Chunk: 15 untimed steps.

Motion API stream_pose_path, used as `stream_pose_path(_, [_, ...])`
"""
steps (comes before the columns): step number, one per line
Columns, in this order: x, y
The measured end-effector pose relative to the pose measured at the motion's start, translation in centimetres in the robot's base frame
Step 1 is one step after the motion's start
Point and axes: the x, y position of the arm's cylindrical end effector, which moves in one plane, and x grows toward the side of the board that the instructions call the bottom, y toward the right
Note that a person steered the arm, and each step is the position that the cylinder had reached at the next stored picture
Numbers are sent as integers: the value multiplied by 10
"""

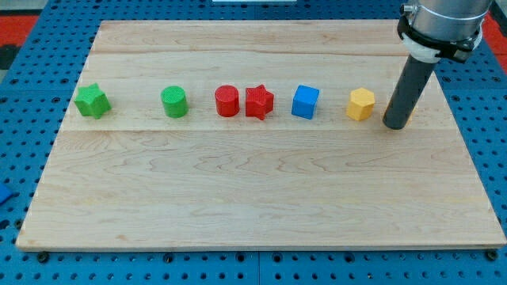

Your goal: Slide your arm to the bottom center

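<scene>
My tip (396, 124) rests on the wooden board (253, 198) at the view's right, just right of a yellow hexagonal block (360, 104) with a small gap between them. The dark rod rises up and to the right from the tip to the arm at the view's top right. A row of blocks runs leftward from there: a blue cube (305, 101), a red star (259, 102), a red cylinder (226, 100) close to the star, a green cylinder (174, 102) and a green star (92, 100).
The board lies on a blue pegboard table (24, 158). The board's front edge (253, 247) runs along the view's bottom. A red surface shows at the view's top left.
</scene>
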Motion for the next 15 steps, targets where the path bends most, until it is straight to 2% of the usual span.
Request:
stream_pose_path(1, [-5, 6])
stream_pose_path(2, [27, -4])
stream_pose_path(4, [86, -64])
stream_pose_path(7, [131, -139])
stream_pose_path(9, [145, -174])
stream_pose_path(15, [145, -192])
